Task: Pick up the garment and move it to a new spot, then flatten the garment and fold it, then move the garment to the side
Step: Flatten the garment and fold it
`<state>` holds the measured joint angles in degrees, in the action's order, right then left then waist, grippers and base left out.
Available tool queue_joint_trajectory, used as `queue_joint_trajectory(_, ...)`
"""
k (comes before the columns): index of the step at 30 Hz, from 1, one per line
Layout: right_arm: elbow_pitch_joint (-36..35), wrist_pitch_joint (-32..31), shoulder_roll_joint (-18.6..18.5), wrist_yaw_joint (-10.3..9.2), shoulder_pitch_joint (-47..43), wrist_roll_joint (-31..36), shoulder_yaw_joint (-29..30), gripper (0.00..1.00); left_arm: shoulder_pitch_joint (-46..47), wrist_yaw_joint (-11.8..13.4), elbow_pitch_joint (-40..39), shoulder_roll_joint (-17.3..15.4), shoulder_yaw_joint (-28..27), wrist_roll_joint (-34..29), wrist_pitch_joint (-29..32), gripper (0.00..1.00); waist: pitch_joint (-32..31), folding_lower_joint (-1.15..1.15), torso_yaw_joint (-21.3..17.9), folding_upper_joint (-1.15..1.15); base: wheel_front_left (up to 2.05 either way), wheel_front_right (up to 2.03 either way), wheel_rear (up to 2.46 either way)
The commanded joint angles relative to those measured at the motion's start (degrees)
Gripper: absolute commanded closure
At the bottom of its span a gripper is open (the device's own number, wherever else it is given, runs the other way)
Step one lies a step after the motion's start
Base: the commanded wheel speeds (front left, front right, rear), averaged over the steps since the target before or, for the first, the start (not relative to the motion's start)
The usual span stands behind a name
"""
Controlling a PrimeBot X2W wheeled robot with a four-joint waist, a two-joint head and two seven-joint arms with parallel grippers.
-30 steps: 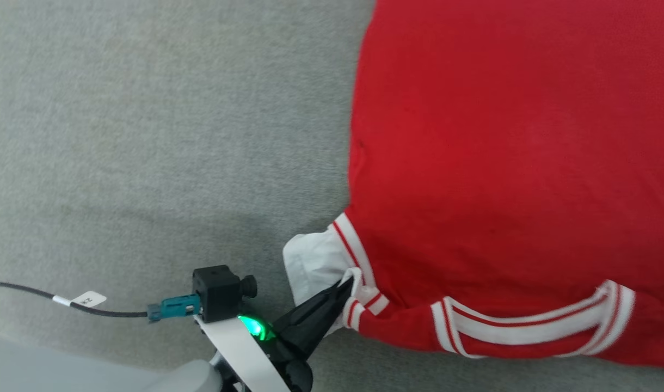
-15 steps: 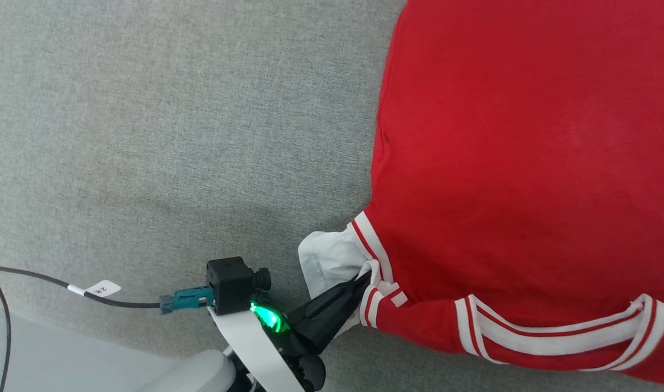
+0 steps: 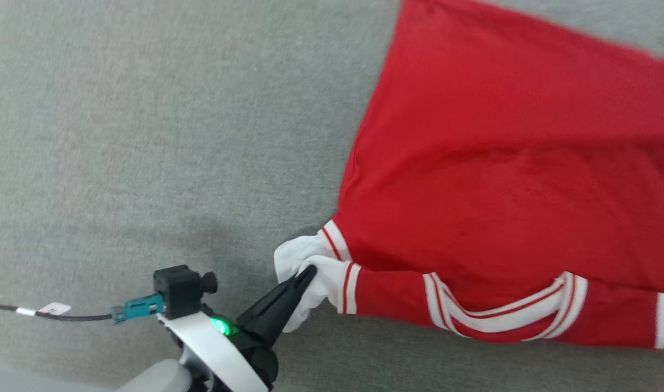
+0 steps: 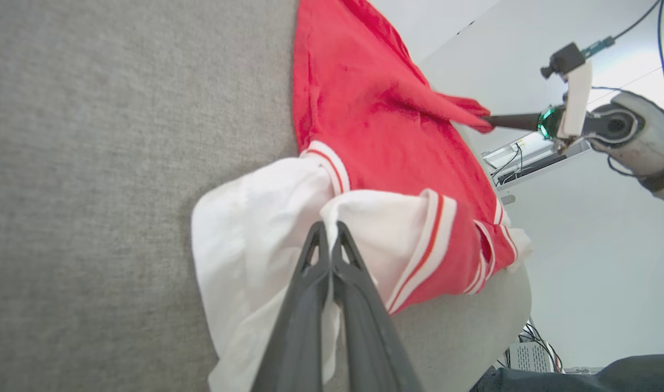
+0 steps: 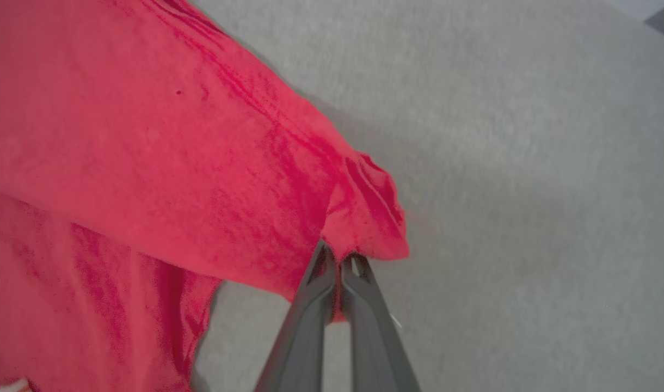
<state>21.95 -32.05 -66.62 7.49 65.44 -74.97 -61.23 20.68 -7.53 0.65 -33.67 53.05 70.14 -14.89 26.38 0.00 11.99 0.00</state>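
The garment [image 3: 500,163] is a red shirt with white sleeves and red-and-white striped trim, spread over the right half of the head view. My left gripper [image 3: 308,270] is shut on its bunched white sleeve [image 4: 266,228] at the near left corner. In the left wrist view my right gripper [image 4: 487,121] pinches a raised red corner on the garment's far side. From the right wrist the same gripper [image 5: 337,258] is shut on that red corner [image 5: 370,218], which hangs lifted above the surface.
A grey fabric surface [image 3: 147,136] lies under the garment, with open room to the left. A dark cable with a white tag [image 3: 43,310] runs to my left wrist. Past the surface's edge [image 4: 520,283] are pale floor and cabled equipment [image 4: 520,158].
The head camera has shifted. The garment's right part has lifted and creased, and its far edge is now in view. The white sleeve is less bunched in my left gripper.
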Motion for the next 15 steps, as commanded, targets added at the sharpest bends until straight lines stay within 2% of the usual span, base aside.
queue_joint_trajectory(1, -2.15, 1.49, -1.34, -0.01, -3.18, -1.39, -0.75, 1.0, -1.1, 0.16, -0.13, -0.48, -0.62, 0.42, -0.28, 1.0, -2.79, 0.0, -2.53, 0.0, 0.0, 0.0, 0.0)
queue_joint_trajectory(8, -14.86, 11.24, -9.55, -0.01, -19.41, -8.23, -4.97, 1.0, -3.86, 0.15, -0.27, -1.81, -2.48, 1.73, -0.36, 1.0, -5.38, 0.0, -5.29, 0.0, 0.0, 0.0, 0.0)
queue_joint_trajectory(9, -14.86, 11.24, -9.55, -0.01, -19.41, -8.23, -4.97, 1.0, -3.86, 0.15, -0.27, -1.81, -2.48, 1.73, -0.36, 1.0, -5.38, 0.0, -5.29, 0.0, 0.0, 0.0, 0.0)
queue_joint_trajectory(15, -24.95, 15.61, -13.36, 0.0, -31.1, -9.09, -9.83, 1.0, -5.56, 0.15, -0.15, -2.48, -5.16, 2.33, -0.35, 1.0, -6.05, 0.0, -7.11, 0.0, 0.0, 0.0, 0.0)
